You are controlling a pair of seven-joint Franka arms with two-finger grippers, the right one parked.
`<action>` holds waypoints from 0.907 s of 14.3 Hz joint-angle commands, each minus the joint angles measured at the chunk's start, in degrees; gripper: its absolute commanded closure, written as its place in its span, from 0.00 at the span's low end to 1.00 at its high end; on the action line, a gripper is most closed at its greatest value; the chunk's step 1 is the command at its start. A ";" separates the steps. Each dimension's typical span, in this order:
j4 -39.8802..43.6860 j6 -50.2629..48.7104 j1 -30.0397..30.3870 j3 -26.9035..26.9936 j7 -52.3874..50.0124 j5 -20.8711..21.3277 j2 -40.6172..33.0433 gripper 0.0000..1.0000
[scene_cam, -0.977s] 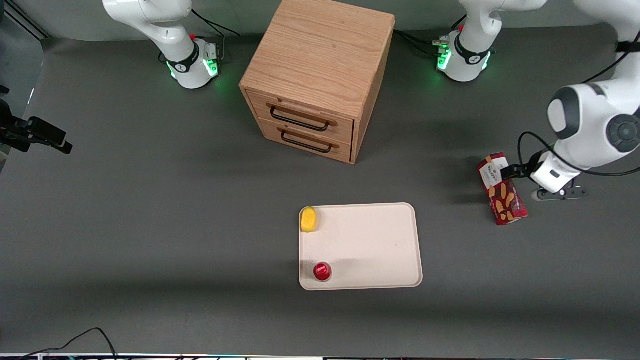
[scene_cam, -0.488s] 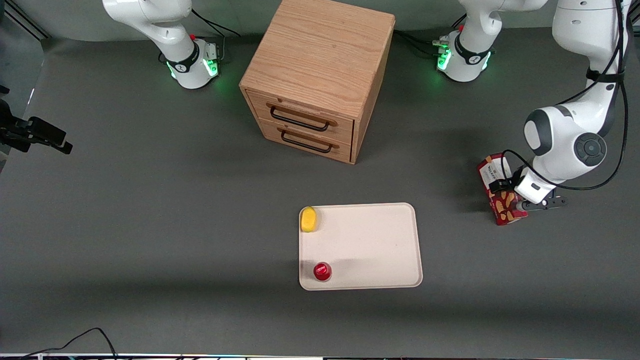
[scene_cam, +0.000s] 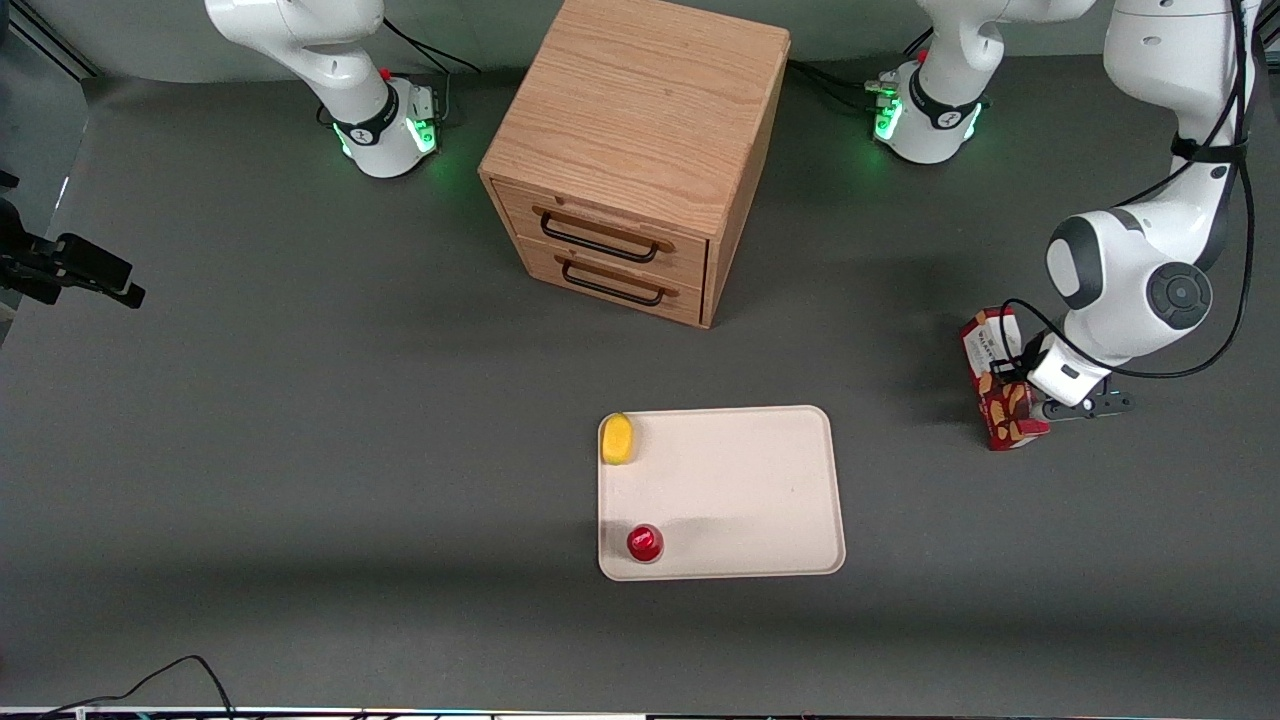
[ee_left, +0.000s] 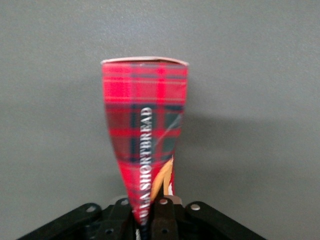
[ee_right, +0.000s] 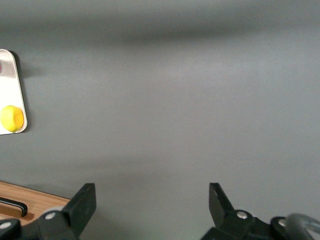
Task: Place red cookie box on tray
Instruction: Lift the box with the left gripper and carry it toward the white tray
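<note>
We count one bench (scene_cam: 300,450), one wooden drawer cabinet (scene_cam: 635,150) with two drawers, one tray (scene_cam: 740,500), one red cookie box (scene_cam: 1000,385), one yellow object (scene_cam: 618,438) and one small round red object (scene_cam: 645,543), both on the tray. The box sits toward the working arm's end of the bench, well apart from the tray. Our hand (ee_left: 149,212) is clenched on the box's narrow edge, its fingers (ee_left: 162,210) pressing both faces, as the wrist view shows. We judge the grasp made and the lift yet to start. Next we need to raise the box, carry it sideways over the tray's bare middle, clear of both small objects, and lower it flat.
</note>
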 commanded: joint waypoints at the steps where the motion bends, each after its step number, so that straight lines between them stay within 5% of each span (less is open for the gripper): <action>1: 1.21 -10.87 -2.28 0.15 -2.51 -0.46 -8.10 1.00; 5: 19.70 -38.26 -2.55 -3.54 -12.79 3.65 -12.25 1.00; 8: 38.09 -53.16 -2.81 -7.92 -20.59 5.78 -7.97 1.00; 13: 44.38 -47.16 -3.43 -19.43 -44.14 5.51 0.21 1.00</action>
